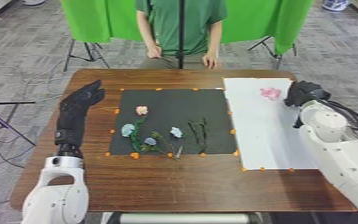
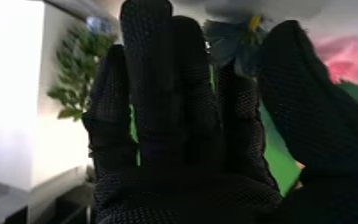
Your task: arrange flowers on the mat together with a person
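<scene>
Head view: left hand (image 1: 79,102), fingers extended, beside black mat (image 1: 165,100); pale flowers (image 1: 176,132), green-stemmed, on mat; pink flower (image 1: 270,93), on white sheet (image 1: 262,132); right hand (image 1: 307,93), at sheet's right edge.
Right wrist view: right hand (image 2: 189,125), closing.

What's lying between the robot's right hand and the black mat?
In the head view, a white sheet lies between the right hand and the black mat, with something pink on it that looks like a flower.
</scene>
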`<action>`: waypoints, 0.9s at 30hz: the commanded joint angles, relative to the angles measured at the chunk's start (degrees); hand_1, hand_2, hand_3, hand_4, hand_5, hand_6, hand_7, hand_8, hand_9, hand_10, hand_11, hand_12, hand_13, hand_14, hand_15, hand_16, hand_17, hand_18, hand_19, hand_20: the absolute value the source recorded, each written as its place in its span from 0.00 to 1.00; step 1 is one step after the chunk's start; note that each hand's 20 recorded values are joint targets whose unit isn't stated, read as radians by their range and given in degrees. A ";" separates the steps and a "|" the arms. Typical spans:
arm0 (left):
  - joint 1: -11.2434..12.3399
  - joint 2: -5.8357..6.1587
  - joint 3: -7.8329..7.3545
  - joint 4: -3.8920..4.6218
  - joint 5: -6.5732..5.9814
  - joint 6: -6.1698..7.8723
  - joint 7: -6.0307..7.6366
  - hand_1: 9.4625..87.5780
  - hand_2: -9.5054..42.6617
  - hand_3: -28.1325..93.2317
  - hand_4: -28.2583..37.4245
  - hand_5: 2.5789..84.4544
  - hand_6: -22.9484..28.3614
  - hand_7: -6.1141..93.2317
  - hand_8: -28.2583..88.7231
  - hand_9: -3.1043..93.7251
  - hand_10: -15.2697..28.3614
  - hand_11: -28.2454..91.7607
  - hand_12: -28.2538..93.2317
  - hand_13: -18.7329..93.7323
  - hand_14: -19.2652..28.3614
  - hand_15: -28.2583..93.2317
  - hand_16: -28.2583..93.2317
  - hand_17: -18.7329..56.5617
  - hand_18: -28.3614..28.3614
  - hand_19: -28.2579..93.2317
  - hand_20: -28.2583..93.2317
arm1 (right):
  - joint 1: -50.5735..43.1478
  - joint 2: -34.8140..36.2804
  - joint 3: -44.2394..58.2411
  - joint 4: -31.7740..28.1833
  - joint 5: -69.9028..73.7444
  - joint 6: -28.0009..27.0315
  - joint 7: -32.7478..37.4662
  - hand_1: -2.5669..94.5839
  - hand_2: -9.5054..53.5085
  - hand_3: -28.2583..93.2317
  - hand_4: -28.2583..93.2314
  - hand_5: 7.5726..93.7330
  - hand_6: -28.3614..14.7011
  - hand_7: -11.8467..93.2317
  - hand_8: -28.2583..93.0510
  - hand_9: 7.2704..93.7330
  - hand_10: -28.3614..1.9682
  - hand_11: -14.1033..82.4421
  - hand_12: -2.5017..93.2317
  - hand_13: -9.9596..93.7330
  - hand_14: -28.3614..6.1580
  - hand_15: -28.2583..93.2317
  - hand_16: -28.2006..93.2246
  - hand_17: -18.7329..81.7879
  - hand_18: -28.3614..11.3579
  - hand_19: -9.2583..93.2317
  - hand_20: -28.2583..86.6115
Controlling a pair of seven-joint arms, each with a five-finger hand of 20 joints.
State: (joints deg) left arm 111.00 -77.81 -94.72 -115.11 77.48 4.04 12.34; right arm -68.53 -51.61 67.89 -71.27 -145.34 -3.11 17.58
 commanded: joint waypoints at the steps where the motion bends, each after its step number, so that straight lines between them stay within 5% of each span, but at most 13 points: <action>1: 1.56 -0.57 -0.61 -0.44 -0.23 0.36 -0.66 0.20 0.26 0.77 0.09 0.52 0.56 0.18 0.19 0.49 0.67 0.38 0.34 0.48 0.79 0.36 0.24 0.30 0.72 0.32 0.37 | -1.80 0.08 -1.77 1.12 -1.68 5.97 -1.95 0.59 0.00 0.76 0.02 0.77 0.80 0.35 0.24 0.90 0.73 0.22 0.41 0.86 0.68 0.55 0.57 0.51 0.24 0.76 0.71; 8: 1.40 -0.58 -0.94 -0.57 0.02 0.32 -0.28 0.20 0.26 0.77 0.09 0.52 0.56 0.18 0.19 0.49 0.67 0.38 0.34 0.48 0.79 0.36 0.24 0.30 0.72 0.32 0.37 | -2.24 2.65 2.08 -5.58 -2.96 4.28 1.62 0.63 0.00 0.76 0.02 0.83 0.79 0.38 0.26 0.95 0.75 0.22 0.44 0.87 0.70 0.57 0.60 0.52 0.24 0.77 0.72; 13: 2.29 -0.17 -1.42 -0.83 -0.25 0.79 -0.63 0.20 0.25 0.77 0.09 0.52 0.56 0.18 0.19 0.49 0.67 0.38 0.34 0.48 0.79 0.36 0.24 0.30 0.72 0.32 0.37 | -0.87 4.29 2.43 -13.17 -2.95 9.85 2.30 0.63 0.00 0.76 0.02 0.83 0.77 0.38 0.26 0.95 0.74 0.22 0.45 0.87 0.70 0.56 0.61 0.52 0.24 0.77 0.72; 20: 3.77 0.02 -2.05 -1.14 -0.42 0.86 -1.01 0.20 0.25 0.77 0.09 0.52 0.56 0.17 0.19 0.49 0.67 0.37 0.34 0.48 0.79 0.36 0.24 0.30 0.72 0.32 0.37 | 7.68 4.77 -12.20 -19.84 0.85 13.88 -5.67 0.63 0.00 0.76 0.02 0.83 0.77 0.37 0.27 0.94 0.71 0.22 0.45 0.86 0.71 0.56 0.62 0.52 0.25 0.77 0.72; 27: 4.08 0.01 -1.97 -1.16 -0.32 1.00 -1.14 0.20 0.25 0.77 0.09 0.52 0.56 0.17 0.19 0.49 0.66 0.38 0.34 0.48 0.79 0.36 0.24 0.30 0.72 0.32 0.37 | 17.27 2.29 -28.43 -17.29 2.70 10.72 -13.12 0.63 0.00 0.77 0.02 0.82 0.78 0.38 0.27 0.93 0.71 0.22 0.45 0.86 0.72 0.54 0.63 0.51 0.26 0.75 0.72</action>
State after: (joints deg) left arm 114.09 -77.68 -96.67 -116.33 77.31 4.40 11.94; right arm -58.82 -44.81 51.57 -88.64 -142.48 10.95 9.07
